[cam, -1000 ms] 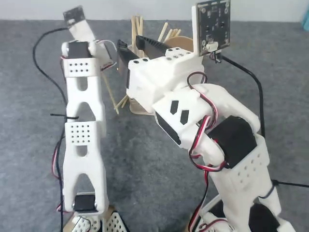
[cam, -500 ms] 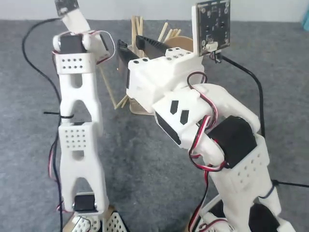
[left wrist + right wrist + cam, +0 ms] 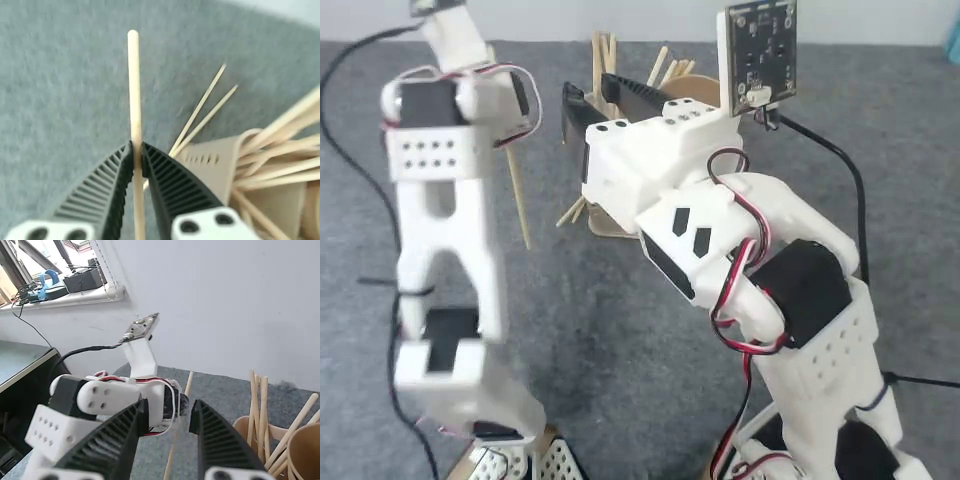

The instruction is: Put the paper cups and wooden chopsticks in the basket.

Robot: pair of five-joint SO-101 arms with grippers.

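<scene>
Overhead, the left arm (image 3: 440,210) stands raised at about 9 o'clock of the grey worktop (image 3: 620,330), while the right arm (image 3: 740,260) occupies the 4 o'clock side. The left tool (image 3: 136,148) is clenched on a single wooden chopstick (image 3: 133,85), gripping it partway along its length. The stick is slightly tilted and lies just to the 9 o'clock side of the basket (image 3: 605,228); whether its lower end touches the worktop cannot be told. The basket sits near 12 o'clock and holds a bundle of chopsticks (image 3: 603,62) leaning at several angles. A paper cup (image 3: 306,450) stands at the bundle's 3 o'clock side. Two thin sticks (image 3: 204,116) project from the basket's side toward 8 o'clock. The right tool (image 3: 169,409) is released, its jaws spread and grasping nothing. It hovers above the basket's 9 o'clock rim, tips pointing toward the left arm.
</scene>
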